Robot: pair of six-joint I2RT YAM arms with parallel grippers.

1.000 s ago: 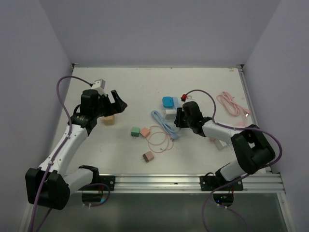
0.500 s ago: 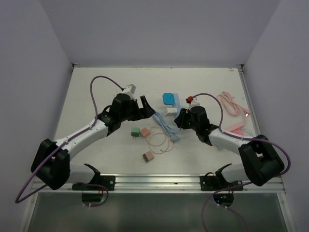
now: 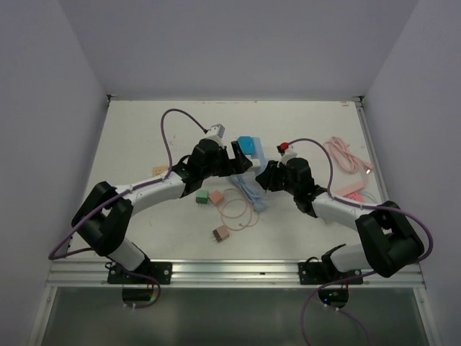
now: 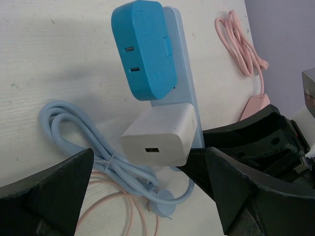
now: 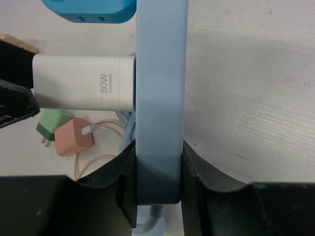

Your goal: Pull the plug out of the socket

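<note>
Top view: left end effector out over mid-bench, right end effector just at its 4 o'clock, the two nearly meeting. White charger not resolvable here, buried between them. Blue adapter and pale-blue power strip poking out at 12 o'clock of the pair. Green plug and pink plug side by side at 7 o'clock of the left end effector, brownish plug further toward 6. Thin pink wire looped between those. Pink cable well apart at 3 o'clock, near the bench's right edge.

Left wrist: left end effector spread wide, fingers in both bottom corners, gripping nothing. White charger between the tips, seated in the power strip's side face, USB port toward the camera. Blue adapter at the charger's 12 o'clock, plugged into the same strip. Light-blue cable coiled on the bench at the charger's 9 o'clock. Black body of the right end effector at 4 o'clock, against the strip's near end.

Right wrist: right end effector closed narrow on the power strip, fingers pressed to both long sides. White charger, marked 80W, sticking out of the strip toward 9 o'clock. One black left finger at the 9 o'clock frame edge by the charger's free end; touching or not, cannot tell
</note>
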